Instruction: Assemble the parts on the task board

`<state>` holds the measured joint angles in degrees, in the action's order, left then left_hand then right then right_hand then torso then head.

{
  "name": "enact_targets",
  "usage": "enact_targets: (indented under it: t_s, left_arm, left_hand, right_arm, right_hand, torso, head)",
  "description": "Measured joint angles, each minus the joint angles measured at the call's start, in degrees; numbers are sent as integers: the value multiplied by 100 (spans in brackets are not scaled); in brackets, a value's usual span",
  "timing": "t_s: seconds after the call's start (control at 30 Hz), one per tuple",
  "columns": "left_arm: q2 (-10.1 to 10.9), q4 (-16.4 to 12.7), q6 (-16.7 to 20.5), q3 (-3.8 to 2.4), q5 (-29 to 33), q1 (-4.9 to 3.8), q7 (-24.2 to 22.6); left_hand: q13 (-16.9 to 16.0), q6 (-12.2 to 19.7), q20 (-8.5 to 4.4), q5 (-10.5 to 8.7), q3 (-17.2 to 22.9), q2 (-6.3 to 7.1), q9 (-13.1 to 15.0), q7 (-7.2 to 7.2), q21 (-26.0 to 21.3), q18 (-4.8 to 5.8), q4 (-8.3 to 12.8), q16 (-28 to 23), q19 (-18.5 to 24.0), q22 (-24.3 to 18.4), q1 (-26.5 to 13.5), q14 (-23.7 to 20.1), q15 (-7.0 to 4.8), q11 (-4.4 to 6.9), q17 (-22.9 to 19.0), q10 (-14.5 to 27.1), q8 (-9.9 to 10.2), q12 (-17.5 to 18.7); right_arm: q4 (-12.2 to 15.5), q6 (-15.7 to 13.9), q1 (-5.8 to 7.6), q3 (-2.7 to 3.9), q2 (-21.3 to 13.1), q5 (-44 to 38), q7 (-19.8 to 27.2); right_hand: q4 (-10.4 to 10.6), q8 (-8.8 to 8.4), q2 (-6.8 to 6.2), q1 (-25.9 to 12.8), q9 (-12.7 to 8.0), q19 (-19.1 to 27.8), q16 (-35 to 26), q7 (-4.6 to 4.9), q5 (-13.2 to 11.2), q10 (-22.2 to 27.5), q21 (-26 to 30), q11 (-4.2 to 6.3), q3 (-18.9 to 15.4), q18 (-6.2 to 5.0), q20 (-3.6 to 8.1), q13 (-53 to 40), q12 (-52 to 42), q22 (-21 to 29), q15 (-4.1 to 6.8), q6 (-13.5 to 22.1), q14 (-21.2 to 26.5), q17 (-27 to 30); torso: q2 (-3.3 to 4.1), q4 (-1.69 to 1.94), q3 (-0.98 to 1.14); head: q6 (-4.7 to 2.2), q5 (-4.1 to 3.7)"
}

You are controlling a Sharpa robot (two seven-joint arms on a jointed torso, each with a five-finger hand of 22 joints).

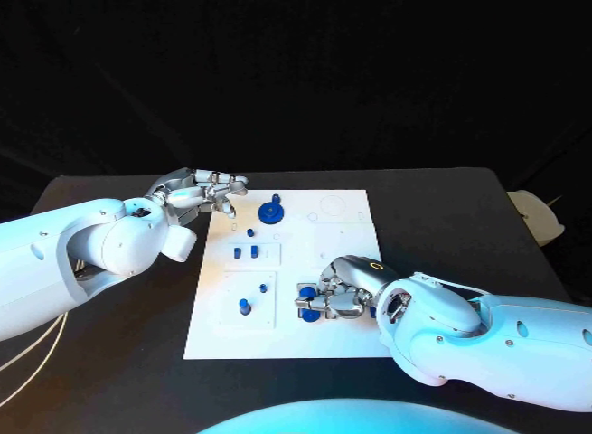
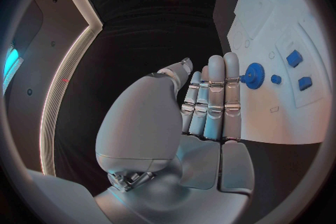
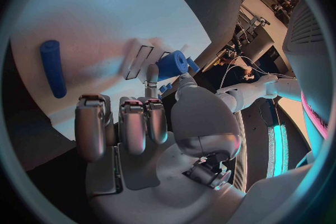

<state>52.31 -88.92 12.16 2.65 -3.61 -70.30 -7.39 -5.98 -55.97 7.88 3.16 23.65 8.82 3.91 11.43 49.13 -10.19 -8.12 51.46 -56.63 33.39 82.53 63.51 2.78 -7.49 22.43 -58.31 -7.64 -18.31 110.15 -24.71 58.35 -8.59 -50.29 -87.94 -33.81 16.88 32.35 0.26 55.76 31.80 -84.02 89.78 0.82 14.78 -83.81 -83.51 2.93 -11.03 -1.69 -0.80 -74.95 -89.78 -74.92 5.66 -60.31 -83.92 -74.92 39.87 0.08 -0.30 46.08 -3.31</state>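
The flat white rectangular task board (image 1: 324,336) is lying in the middle of the black counter (image 1: 452,208). The right robot hand (image 1: 337,294) is hovering over the board's near right part, pinching a short blue cylindrical part (image 3: 171,64) between thumb and a finger, while its other fingers (image 3: 92,126) are curling loosely above the white surface. A long blue rod-shaped part (image 3: 52,67) is lying flat on the board just beside that hand. The left robot hand (image 1: 204,192) is hanging at the board's far left corner, holding nothing, its fingers (image 2: 215,95) lying straight and close together. Near those fingertips, a blue toothed gear part (image 1: 271,212) is sitting on the board's far left area. Several small blue block parts (image 1: 250,252) are resting in the board's middle left section.
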Motion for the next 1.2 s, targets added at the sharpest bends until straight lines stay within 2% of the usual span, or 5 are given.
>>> enact_targets:
  t_s: [0.4, 0.67, 0.83, 1.03, 1.2]
  left_arm:
    - [22, -2, 0, 0, -1, 0, 6]
    - [34, -8, 0, 0, -1, 0, 8]
    - [35, -8, 0, 0, -2, 0, 9]
    - [37, -7, -1, 1, -2, 0, 10]
    - [60, -14, -1, 2, -2, 1, 8]
  left_hand:
    - [0, 0, 0, 0, 0, 0, 0, 0, 0, 0, 0, 0, 0, 0, 0, 0, 0, 0, 0, 0, 0, 0]
    - [0, 0, 0, 0, 0, 0, 0, 0, 0, 0, 0, 0, 0, 0, 0, 0, 0, 0, 0, 0, 0, 0]
    - [0, 0, 0, 0, 0, 0, 0, 0, 0, 1, 0, 0, 0, 1, 0, 0, 0, 0, 0, 0, 0, 0]
    - [0, 0, 0, 0, 0, 0, 0, 0, 0, 1, 0, 0, 0, 0, 0, 0, 0, 0, 0, 0, 0, 0]
    - [0, 0, 0, 0, 0, -23, 0, 0, 0, 0, 0, 0, 0, -8, -23, 0, 0, 0, 0, 0, 0, 0]
  right_arm:
    - [139, -76, 1, 1, -73, -57, -2]
    - [367, -98, -1, 1, -285, -94, 12]
    - [443, -73, -2, 1, -395, -109, 22]
    - [474, -66, -2, 2, -612, -131, 31]
    - [579, -169, 51, 6, -1035, -135, 54]
  right_hand:
    - [-3, 0, -18, -63, 30, 0, 0, 9, -135, 0, 31, 0, -51, 0, 0, 1, 0, 1, 0, 24, 0, 0]
    - [-34, 0, 11, 369, 70, 0, 0, 9, 122, 1, 18, -1, -20, 0, 0, 1, 0, 1, 0, 24, 0, 1]
    - [-216, 0, 75, 905, 89, 0, 0, 9, 575, 1, -1, -1, 99, 1, -1, 1, 0, 1, 21, 24, -21, 1]
    - [-250, 0, 122, 1017, 87, 0, 0, -12, 586, 1, -1, -1, 133, 0, -1, 2, 0, -3, 21, 45, -21, 1]
    - [-231, -154, 53, 1087, 25, 0, 0, 61, 599, -9, 107, -11, 113, 0, -1, 2, 0, -3, 21, 179, -21, 1]
  torso:
    - [-1, 1, -1]
    - [-1, -2, 0]
    - [-3, -5, 1]
    - [-3, -3, 2]
    - [-7, -3, 0]
  head:
    - [-16, -2]
    - [-23, 8]
    - [-24, 14]
    - [-31, 2]
    - [-35, -27]
